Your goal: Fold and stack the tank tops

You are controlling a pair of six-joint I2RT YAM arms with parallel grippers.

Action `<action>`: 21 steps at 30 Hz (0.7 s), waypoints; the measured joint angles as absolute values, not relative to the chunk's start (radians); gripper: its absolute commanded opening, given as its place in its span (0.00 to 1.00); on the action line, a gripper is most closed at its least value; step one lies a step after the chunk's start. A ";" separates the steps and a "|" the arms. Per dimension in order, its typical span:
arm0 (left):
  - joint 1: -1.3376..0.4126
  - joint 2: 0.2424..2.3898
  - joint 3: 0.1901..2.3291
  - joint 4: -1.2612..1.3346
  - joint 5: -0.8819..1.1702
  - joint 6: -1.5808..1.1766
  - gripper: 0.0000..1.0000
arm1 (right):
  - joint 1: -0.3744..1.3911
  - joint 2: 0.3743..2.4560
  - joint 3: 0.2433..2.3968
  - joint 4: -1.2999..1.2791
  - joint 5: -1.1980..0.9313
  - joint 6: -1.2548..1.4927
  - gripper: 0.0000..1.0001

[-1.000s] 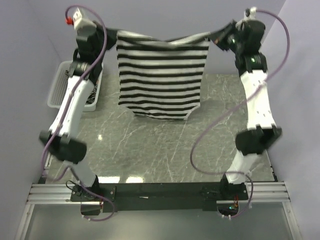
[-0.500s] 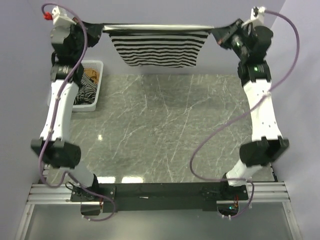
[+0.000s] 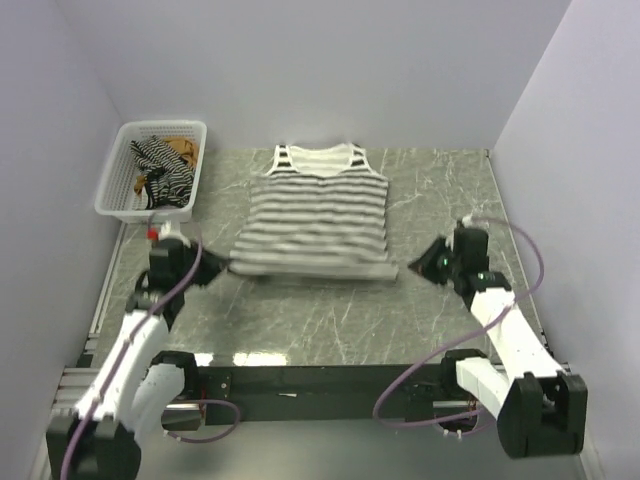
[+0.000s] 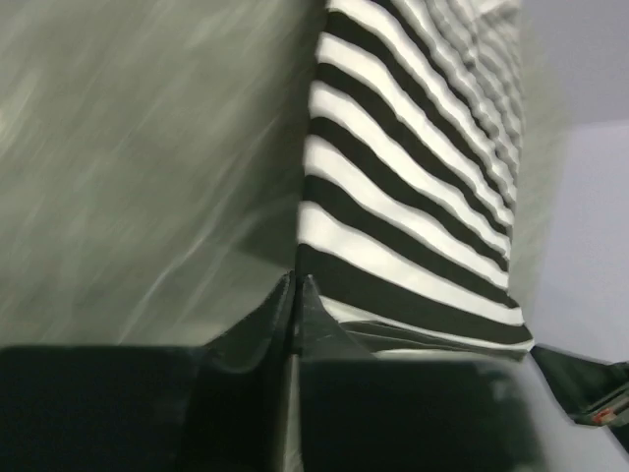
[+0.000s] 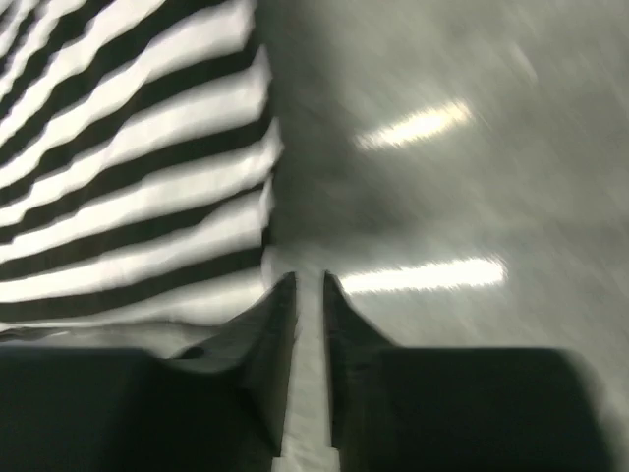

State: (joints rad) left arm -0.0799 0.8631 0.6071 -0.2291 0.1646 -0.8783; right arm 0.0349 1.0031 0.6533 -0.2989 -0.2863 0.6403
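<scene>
Grey marbled worktop (image 3: pixel 330 320) fills the space between pale lilac walls. One bold black-and-white striped fabric tank top (image 3: pixel 320 215) is spread out at its middle, toward the far edge, its hem end still in the air. Its straps point to the far edge and its hem faces the near edge, so the long axis runs far to near and the hem runs left to right.

That hem lies between the two claws. The left claw (image 3: pixel 218 266) touches the hem's left corner. The right claw (image 3: pixel 420 270) sits just beside the right corner, and each arm is nearest its own corner.

In the left wrist view the fingers are almost together at the cloth's corner, but I cannot tell whether any cloth is pinched. In the right wrist view a narrow slit shows bare worktop between the fingers, with the stripes just to their left.

One white plastic mesh basket (image 3: pixel 110 195) stands at the far left corner. It holds two more tops: a thin dark striped one (image 3: pixel 160 170) and a tan-brown one (image 3: pixel 183 148). A fold would probably start from the hem corners.
</scene>
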 measured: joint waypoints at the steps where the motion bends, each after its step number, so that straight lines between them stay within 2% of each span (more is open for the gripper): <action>1: -0.081 0.797 0.526 -0.287 0.165 -0.884 0.25 | 0.035 0.970 0.593 -0.340 -0.275 0.638 0.32; 2: -0.081 0.744 0.476 -0.331 0.165 -0.893 0.32 | 0.034 0.933 0.539 -0.377 -0.266 0.638 0.42; 3: -0.084 0.670 0.422 -0.354 0.168 -0.908 0.41 | 0.032 0.893 0.495 -0.405 -0.261 0.643 0.46; 5: -0.113 0.546 0.355 -0.385 0.172 -0.948 0.48 | 0.032 0.823 0.448 -0.444 -0.254 0.653 0.54; 8: -0.175 0.466 0.344 -0.388 0.179 -0.991 0.50 | 0.032 0.724 0.441 -0.486 -0.234 0.665 0.54; 11: -0.185 0.518 0.397 -0.408 0.153 -0.989 0.50 | 0.066 0.672 0.455 -0.487 -0.207 0.682 0.53; 14: -0.185 0.643 0.490 -0.400 0.116 -0.979 0.30 | 0.212 0.683 0.460 -0.462 -0.142 0.731 0.51; 15: -0.185 0.694 0.511 -0.375 0.117 -0.973 0.19 | 0.287 0.707 0.460 -0.446 -0.119 0.756 0.51; 17: -0.202 0.811 0.538 -0.310 0.117 -0.963 0.12 | 0.410 0.777 0.461 -0.407 -0.082 0.806 0.49; 21: -0.310 1.032 0.562 -0.234 0.086 -0.955 0.09 | 0.476 1.019 0.501 -0.316 -0.012 0.878 0.47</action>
